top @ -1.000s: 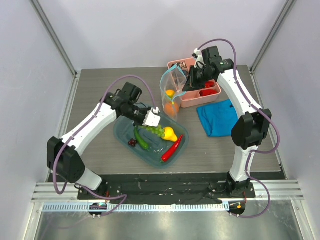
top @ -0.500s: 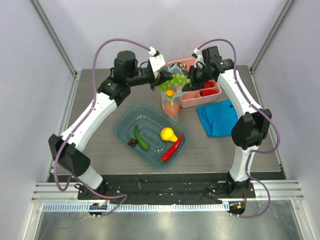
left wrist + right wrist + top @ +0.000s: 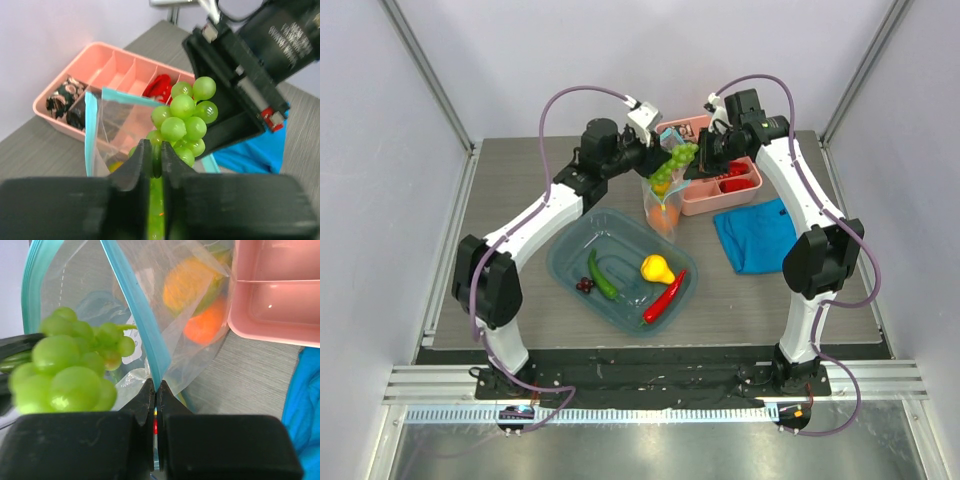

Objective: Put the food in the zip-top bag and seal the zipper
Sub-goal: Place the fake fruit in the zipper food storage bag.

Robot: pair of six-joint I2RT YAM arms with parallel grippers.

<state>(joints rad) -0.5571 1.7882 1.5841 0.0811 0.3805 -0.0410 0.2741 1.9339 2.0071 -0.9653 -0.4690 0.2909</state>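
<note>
Green grapes (image 3: 184,122) hang from our left gripper (image 3: 156,156), its jaws slightly open around the stem, right above the open mouth of the zip-top bag (image 3: 661,200). Our right gripper (image 3: 156,390) has its jaws clamped on the light blue zipper (image 3: 131,302), holding the bag upright beside the pink divided box (image 3: 115,65). We see a mango (image 3: 192,282) and an orange (image 3: 205,327) inside the bag.

- Left arm (image 3: 535,215): white shells, black joints.
- Right arm (image 3: 798,195): the same white and black.
- A mauve cable (image 3: 582,91) loops along each arm.
- Left pincer (image 3: 152,159): matte black fingers with flat inner faces.
- Right pincer (image 3: 155,390): blocky black fingers, a red spot in the slit between them.
- Its black housing (image 3: 280,45) carries white print and a small red part.
</note>
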